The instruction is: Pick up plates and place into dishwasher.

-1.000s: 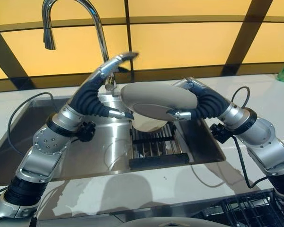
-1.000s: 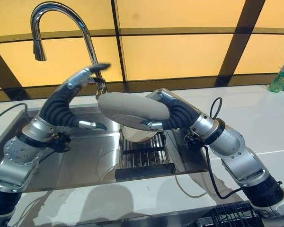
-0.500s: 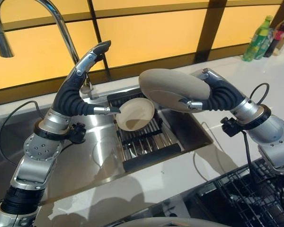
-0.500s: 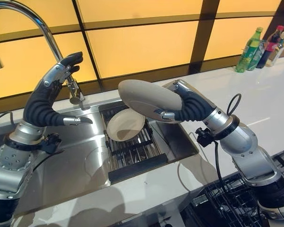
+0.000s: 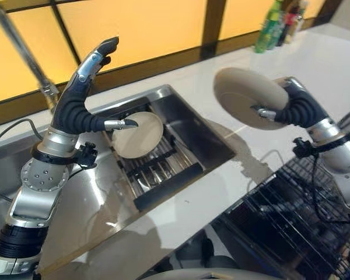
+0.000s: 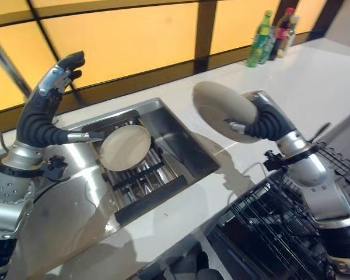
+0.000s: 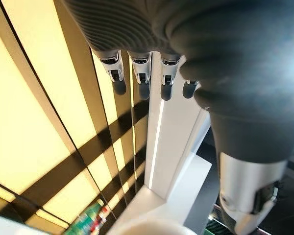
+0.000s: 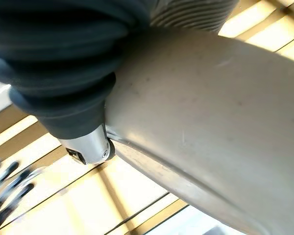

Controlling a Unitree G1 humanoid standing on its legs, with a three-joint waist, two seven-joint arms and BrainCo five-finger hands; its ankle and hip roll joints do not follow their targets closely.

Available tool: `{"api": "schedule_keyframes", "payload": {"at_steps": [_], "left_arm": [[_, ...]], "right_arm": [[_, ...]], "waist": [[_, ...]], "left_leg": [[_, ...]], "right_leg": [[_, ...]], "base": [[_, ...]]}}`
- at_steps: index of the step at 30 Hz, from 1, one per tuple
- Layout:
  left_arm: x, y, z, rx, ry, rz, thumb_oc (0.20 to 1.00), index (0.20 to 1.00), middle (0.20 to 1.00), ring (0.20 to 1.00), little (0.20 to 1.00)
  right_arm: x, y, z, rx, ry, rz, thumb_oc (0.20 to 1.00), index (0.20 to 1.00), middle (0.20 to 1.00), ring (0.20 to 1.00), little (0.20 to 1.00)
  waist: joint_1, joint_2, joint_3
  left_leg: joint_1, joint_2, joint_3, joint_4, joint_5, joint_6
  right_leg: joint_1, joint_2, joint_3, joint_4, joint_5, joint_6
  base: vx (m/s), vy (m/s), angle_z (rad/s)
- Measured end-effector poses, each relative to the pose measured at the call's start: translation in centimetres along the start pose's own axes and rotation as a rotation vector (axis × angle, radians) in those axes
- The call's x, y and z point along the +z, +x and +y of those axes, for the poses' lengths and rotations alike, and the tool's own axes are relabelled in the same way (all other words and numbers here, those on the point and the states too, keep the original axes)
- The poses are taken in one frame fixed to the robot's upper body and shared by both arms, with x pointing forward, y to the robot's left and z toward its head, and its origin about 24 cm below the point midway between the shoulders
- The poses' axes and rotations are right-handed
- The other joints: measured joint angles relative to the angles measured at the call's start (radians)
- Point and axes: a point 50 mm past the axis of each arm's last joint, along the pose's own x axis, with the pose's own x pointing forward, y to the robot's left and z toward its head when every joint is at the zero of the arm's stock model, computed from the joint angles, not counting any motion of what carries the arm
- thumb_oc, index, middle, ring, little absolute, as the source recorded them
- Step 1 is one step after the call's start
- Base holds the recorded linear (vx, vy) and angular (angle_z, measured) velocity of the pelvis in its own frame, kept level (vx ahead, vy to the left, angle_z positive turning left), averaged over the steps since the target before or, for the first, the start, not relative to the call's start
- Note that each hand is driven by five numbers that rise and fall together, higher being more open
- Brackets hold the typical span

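Observation:
My right hand is shut on a beige plate, thumb on its underside, holding it tilted in the air above the white counter, right of the sink. The same plate presses against the hand in the right wrist view. A second beige plate leans in the dark rack inside the steel sink. My left hand is raised above the sink's left part, open with straight fingers and nothing in it. The dishwasher's black wire rack lies open at lower right, below the held plate.
The white counter runs behind and right of the sink. Several bottles stand at its far end against the yellow panelled wall. A faucet stem rises at the far left.
The view has swung right. My right hand has carried the plate away from over the sink to above the counter, nearer the dishwasher rack. The left hand stays raised and open.

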Motion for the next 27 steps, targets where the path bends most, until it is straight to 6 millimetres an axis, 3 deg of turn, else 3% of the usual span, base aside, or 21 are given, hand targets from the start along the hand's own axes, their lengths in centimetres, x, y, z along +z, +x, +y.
{"api": "schedule_keyframes", "payload": {"at_steps": [1, 2, 7, 8, 9, 10, 11, 12, 14, 15, 16, 17, 18, 27], "left_arm": [[-0.2, -0.1, 0.5, 0.015, 0.021, 0.010, 1.000, 1.000, 1.000, 1.000, 1.000], [-0.5, -0.3, 1.1, 0.041, 0.036, 0.024, 1.000, 1.000, 1.000, 1.000, 1.000], [-0.6, -0.4, 2.1, 0.077, 0.087, 0.037, 1.000, 1.000, 1.000, 1.000, 1.000], [-0.6, -0.4, 2.5, 0.090, 0.106, 0.037, 1.000, 1.000, 1.000, 1.000, 1.000], [-0.5, -0.5, 2.7, 0.104, 0.115, 0.040, 1.000, 1.000, 1.000, 1.000, 1.000], [-0.6, -0.6, 2.9, 0.110, 0.120, 0.047, 1.000, 1.000, 1.000, 1.000, 1.000], [-0.6, -0.7, 3.0, 0.108, 0.127, 0.054, 1.000, 1.000, 1.000, 1.000, 1.000], [-0.7, -1.0, 3.2, 0.121, 0.130, 0.065, 1.000, 1.000, 1.000, 1.000, 1.000], [-1.0, -1.2, 3.2, 0.123, 0.131, 0.091, 1.000, 1.000, 1.000, 1.000, 1.000], [-1.1, -1.3, 3.2, 0.122, 0.131, 0.099, 1.000, 1.000, 1.000, 1.000, 1.000], [-1.2, -1.4, 3.1, 0.120, 0.131, 0.103, 1.000, 1.000, 1.000, 1.000, 1.000], [-1.2, -1.4, 3.1, 0.119, 0.131, 0.103, 1.000, 1.000, 1.000, 1.000, 1.000], [-1.2, -1.5, 3.2, 0.119, 0.132, 0.108, 1.000, 1.000, 1.000, 1.000, 1.000], [-1.5, -2.4, 3.2, 0.106, 0.146, 0.146, 1.000, 1.000, 1.000, 1.000, 1.000]], "right_arm": [[-0.4, -0.6, -0.3, -0.015, -0.011, 0.026, 0.200, 0.200, 0.200, 0.200, 0.200], [-0.8, -1.2, -0.4, -0.035, -0.017, 0.054, 0.200, 0.200, 0.200, 0.200, 0.200], [-2.9, -2.8, -0.2, -0.059, -0.027, 0.171, 0.200, 0.200, 0.200, 0.200, 0.200], [-3.3, -3.0, -0.1, -0.066, -0.020, 0.188, 0.200, 0.200, 0.200, 0.200, 0.200], [-3.6, -3.2, -0.1, -0.074, -0.012, 0.203, 0.200, 0.200, 0.200, 0.200, 0.200], [-3.7, -3.6, 0.0, -0.069, -0.013, 0.217, 0.200, 0.200, 0.200, 0.200, 0.200], [-3.8, -4.0, 0.1, -0.063, -0.018, 0.229, 0.200, 0.200, 0.200, 0.200, 0.200], [-3.8, -4.1, 0.1, -0.065, -0.026, 0.234, 0.200, 0.200, 0.200, 0.200, 0.200], [-4.2, -4.4, 0.2, -0.077, -0.019, 0.259, 0.200, 0.200, 0.200, 0.200, 0.200], [-4.4, -4.5, 0.4, -0.080, -0.008, 0.278, 0.200, 0.200, 0.200, 0.200, 0.200], [-4.6, -4.6, 0.3, -0.079, -0.015, 0.288, 0.200, 0.200, 0.200, 0.200, 0.200], [-4.7, -4.7, -0.1, -0.082, -0.036, 0.297, 0.200, 0.200, 0.200, 0.200, 0.200], [-5.2, -5.0, 0.0, -0.082, -0.033, 0.324, 0.200, 0.200, 0.200, 0.200, 0.200], [-8.0, -8.0, 0.4, -0.020, -0.121, 0.544, 0.200, 0.200, 0.200, 0.200, 0.200]], "waist": [[0.007, -0.019, -0.008], [0.017, -0.033, -0.019], [0.015, -0.015, -0.014], [0.019, -0.008, -0.014], [0.024, 0.007, -0.012], [0.026, 0.012, -0.013], [0.024, -0.006, -0.024], [0.026, -0.012, -0.034], [0.025, -0.001, -0.037], [0.026, -0.014, -0.040], [0.020, -0.013, -0.046], [0.019, 0.009, -0.051], [0.026, 0.019, -0.054], [0.017, 0.025, -0.060]], "left_leg": [[-0.003, -0.012, 0.018, 0.012, -0.012, -0.012], [-0.015, -0.016, 0.014, 0.029, -0.023, -0.022], [-0.031, 0.014, -0.014, 0.032, -0.034, -0.023], [-0.027, 0.037, 0.013, 0.032, -0.032, -0.036], [-0.023, 0.056, 0.041, 0.036, -0.034, -0.044], [-0.016, 0.069, 0.057, 0.043, -0.039, -0.051], [-0.011, 0.047, 0.050, 0.048, -0.046, -0.059], [-0.011, 0.044, 0.039, 0.051, -0.047, -0.062], [-0.026, 0.059, 0.036, 0.092, -0.048, -0.063], [-0.073, 0.056, 0.030, 0.153, -0.062, -0.058], [-0.089, 0.040, 0.000, 0.121, -0.069, -0.041], [-0.090, 0.032, -0.020, 0.049, -0.051, -0.017], [-0.065, 0.042, -0.027, 0.031, -0.008, -0.050], [-0.064, 0.043, -0.037, 0.032, -0.007, -0.052]], "right_leg": [[0.002, -0.008, -0.003, 0.017, -0.042, 0.001], [0.002, -0.001, 0.005, -0.014, -0.054, -0.033], [0.004, 0.061, 0.059, -0.122, 0.018, -0.054], [0.007, 0.041, 0.005, -0.149, 0.013, -0.063], [0.002, 0.028, -0.061, -0.100, -0.013, -0.083], [-0.011, 0.012, -0.081, 0.005, -0.053, -0.073], [0.002, -0.003, -0.079, 0.026, -0.077, -0.047], [0.015, 0.005, -0.056, -0.013, -0.088, -0.043], [0.062, 0.027, -0.037, -0.096, -0.044, -0.057], [0.074, 0.014, -0.020, -0.134, -0.025, -0.063], [0.076, 0.013, -0.013, -0.161, -0.008, -0.063], [0.073, 0.031, -0.005, -0.176, 0.003, -0.063], [0.074, 0.047, 0.016, -0.181, 0.009, -0.063], [0.133, 0.052, -0.002, -0.288, 0.058, -0.062]], "base": [[-0.11, -0.074, -0.71], [-0.09, -0.092, -0.72], [-0.06, -0.149, -0.60], [-0.04, -0.180, -0.55], [-0.02, -0.142, -0.60], [-0.01, -0.140, -0.42], [-0.02, -0.144, -0.38], [-0.03, -0.175, -0.25], [-0.04, -0.142, -0.28], [-0.03, -0.124, -0.23], [-0.03, -0.122, -0.28], [-0.03, -0.120, -0.53], [-0.03, -0.096, -0.46], [-0.04, -0.082, 0.00]]}}
